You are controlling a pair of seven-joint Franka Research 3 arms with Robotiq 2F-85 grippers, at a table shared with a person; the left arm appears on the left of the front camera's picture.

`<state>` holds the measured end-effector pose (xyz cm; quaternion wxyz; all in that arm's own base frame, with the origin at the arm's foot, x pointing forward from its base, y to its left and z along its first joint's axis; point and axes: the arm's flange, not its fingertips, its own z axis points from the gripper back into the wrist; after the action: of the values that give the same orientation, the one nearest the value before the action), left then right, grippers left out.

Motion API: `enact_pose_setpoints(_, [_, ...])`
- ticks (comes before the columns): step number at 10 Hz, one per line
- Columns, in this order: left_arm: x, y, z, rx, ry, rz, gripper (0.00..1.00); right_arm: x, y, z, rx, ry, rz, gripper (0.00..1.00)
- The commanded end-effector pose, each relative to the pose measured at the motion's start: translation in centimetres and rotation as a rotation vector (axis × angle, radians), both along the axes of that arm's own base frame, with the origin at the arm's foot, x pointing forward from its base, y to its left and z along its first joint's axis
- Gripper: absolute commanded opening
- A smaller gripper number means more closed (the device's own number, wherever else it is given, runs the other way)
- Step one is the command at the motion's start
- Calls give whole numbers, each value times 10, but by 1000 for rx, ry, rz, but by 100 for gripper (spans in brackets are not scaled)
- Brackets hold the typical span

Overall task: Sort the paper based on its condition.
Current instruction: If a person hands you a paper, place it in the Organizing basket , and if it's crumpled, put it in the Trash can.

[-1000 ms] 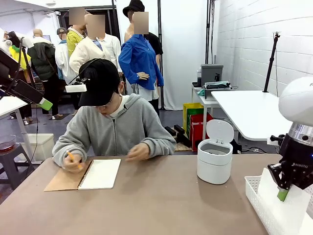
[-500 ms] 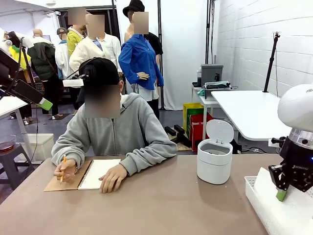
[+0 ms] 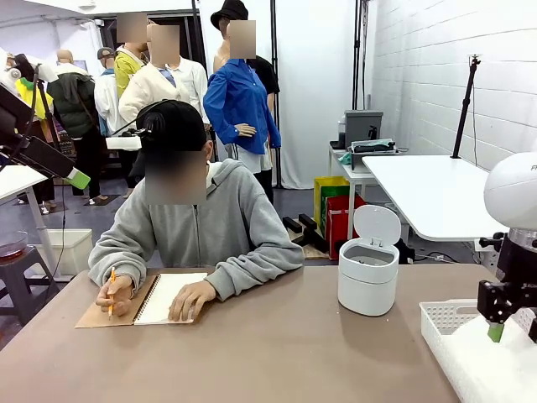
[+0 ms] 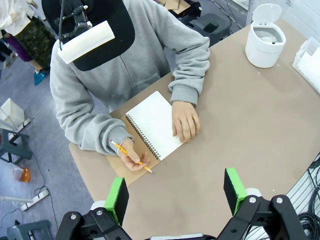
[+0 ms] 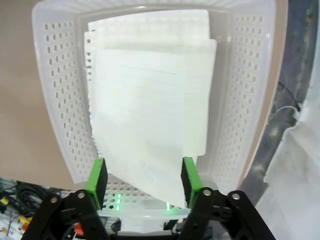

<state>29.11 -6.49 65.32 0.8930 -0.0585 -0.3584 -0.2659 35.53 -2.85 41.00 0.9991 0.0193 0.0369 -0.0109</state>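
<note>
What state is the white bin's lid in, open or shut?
Open: the lid stands upright behind the white bin, its inside showing.

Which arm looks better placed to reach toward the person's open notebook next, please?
Left, probably: the left gripper hangs, jaws open, above the table near the notebook, while the right gripper is away over the basket of flat sheets.
</note>
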Motion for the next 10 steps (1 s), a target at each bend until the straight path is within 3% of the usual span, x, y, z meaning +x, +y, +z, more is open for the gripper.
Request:
enact_pose_setpoints(1, [0,0,0,-1,-3,1,100,-6,1,5,-72,-40,-5,100])
enact_pose_setpoints(4, [0,0,0,-1,-3,1,100,-3,5,31,-104,-88,53,100])
enact_pose_setpoints(8, [0,0,0,-1,-3,1,100,-10,20,64,-20,-149,131,100])
enact_pose_setpoints(10, [0,0,0,-1,-3,1,100,-4,14,54,-76,-134,87,100])
